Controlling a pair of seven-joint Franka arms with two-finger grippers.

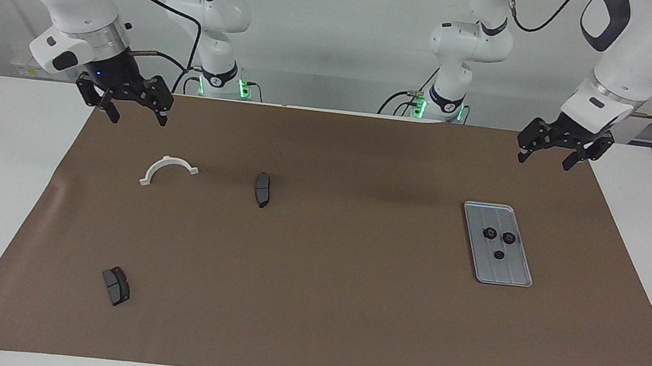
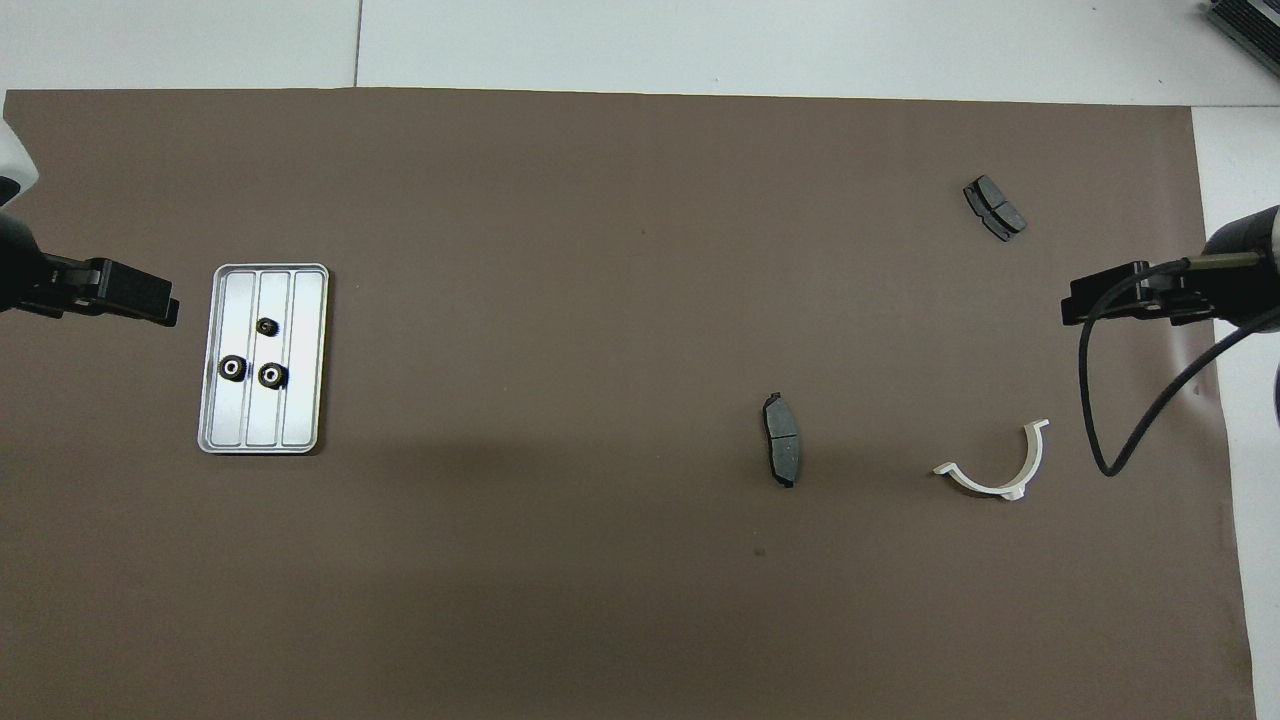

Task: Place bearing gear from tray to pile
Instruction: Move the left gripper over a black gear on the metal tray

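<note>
The silver tray (image 1: 513, 273) lies on the brown mat toward the left arm's end; it also shows in the overhead view (image 2: 301, 405). Three small black gears lie in it: two side by side (image 1: 488, 233) (image 1: 508, 237) and one farther from the robots (image 1: 499, 254). A dark grey brake-pad block (image 1: 263, 189) (image 2: 782, 440) lies alone mid-mat, with no gears beside it. My left gripper (image 1: 545, 160) (image 2: 165, 310) hangs open and empty over the mat's edge beside the tray. My right gripper (image 1: 137, 117) (image 2: 1072, 305) hangs open and empty over the mat's other end.
A white half-ring bracket (image 1: 168, 170) (image 2: 1000, 470) lies near the right arm's end. A second dark grey pad (image 1: 116, 285) (image 2: 994, 208) lies farther from the robots. A black cable (image 2: 1090, 400) loops off the right arm. White table surrounds the mat (image 1: 312, 304).
</note>
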